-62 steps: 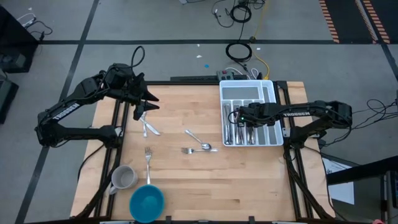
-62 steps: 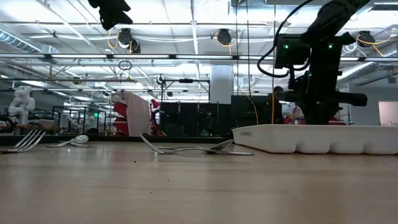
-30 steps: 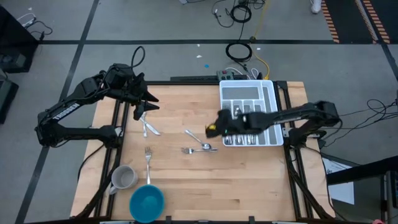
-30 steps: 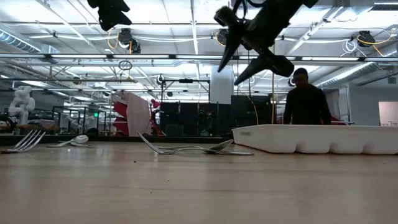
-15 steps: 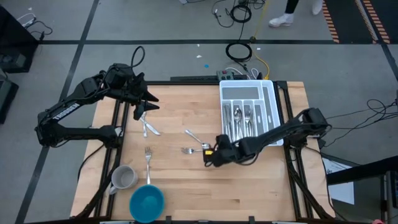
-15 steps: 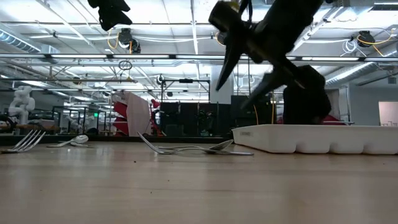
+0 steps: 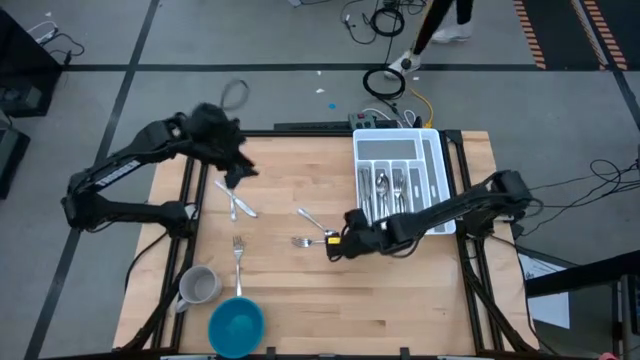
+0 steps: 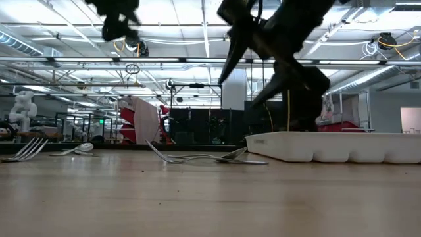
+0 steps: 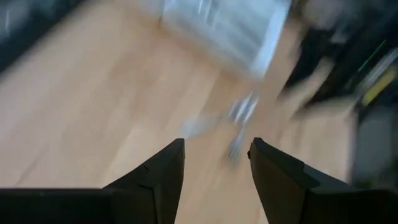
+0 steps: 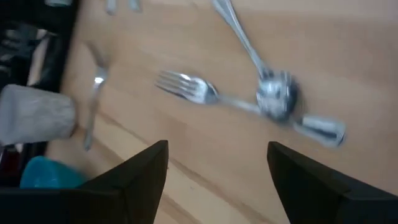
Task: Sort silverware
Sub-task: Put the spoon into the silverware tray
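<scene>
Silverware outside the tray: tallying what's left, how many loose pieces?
5 visible: a crossed pair near the left gripper, a lone fork by the bowl, a fork and spoon mid-table.

The silverware is slim, shiny silver metal, lying flat in 3 spots. A fork [image 7: 303, 241] and a spoon [image 7: 318, 226] lie crossed mid-table, the spoon's bowl resting on the fork's handle. 1 fork [image 7: 238, 257] lies alone toward the table's front left, tines pointing away from the front edge. A small crossed cluster [image 7: 238, 203] sits near the left edge. Several more pieces [image 7: 387, 193] lie lengthwise in the white tray's compartments.
</scene>
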### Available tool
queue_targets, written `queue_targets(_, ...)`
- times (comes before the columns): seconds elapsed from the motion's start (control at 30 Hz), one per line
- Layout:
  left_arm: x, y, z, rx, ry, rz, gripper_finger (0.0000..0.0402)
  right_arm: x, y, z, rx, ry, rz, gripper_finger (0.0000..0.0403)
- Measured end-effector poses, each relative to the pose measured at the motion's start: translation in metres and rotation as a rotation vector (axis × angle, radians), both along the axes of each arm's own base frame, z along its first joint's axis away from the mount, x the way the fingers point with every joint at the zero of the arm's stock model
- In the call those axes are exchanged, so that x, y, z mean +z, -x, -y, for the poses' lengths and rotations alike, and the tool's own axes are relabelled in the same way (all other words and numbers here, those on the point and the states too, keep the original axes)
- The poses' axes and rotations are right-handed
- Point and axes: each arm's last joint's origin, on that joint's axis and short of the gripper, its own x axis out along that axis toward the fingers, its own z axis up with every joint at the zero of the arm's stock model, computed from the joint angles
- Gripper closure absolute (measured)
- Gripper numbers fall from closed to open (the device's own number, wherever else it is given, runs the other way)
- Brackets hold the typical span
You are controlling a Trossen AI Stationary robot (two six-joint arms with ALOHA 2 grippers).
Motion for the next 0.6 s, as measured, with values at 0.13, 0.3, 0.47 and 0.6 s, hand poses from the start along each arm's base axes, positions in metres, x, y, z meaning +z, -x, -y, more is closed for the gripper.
queue_targets(0.13, -0.031, -0.001, -0.003, -0.07, -0.064, -0.387, 0.0217, 0.035, 0.013, 0.012, 0.084, 0.077, 0.057, 0.0139)
queue_targets(0.3, -0.056, -0.016, -0.021, 0.172, -0.212, -0.745, 0.0217, 0.084, 0.041, 0.026, 0.154, 0.155, 0.165, 0.0139)
queue_targets(0.47, -0.074, -0.028, -0.04, 0.505, -0.101, -0.676, 0.0217, 0.115, 0.073, 0.035, 0.132, 0.187, 0.209, 0.0139)
queue_targets(0.6, -0.096, -0.031, -0.049, 0.704, -0.013, -0.63, 0.0217, 0.131, 0.094, 0.035, 0.172, 0.224, 0.237, 0.0139)
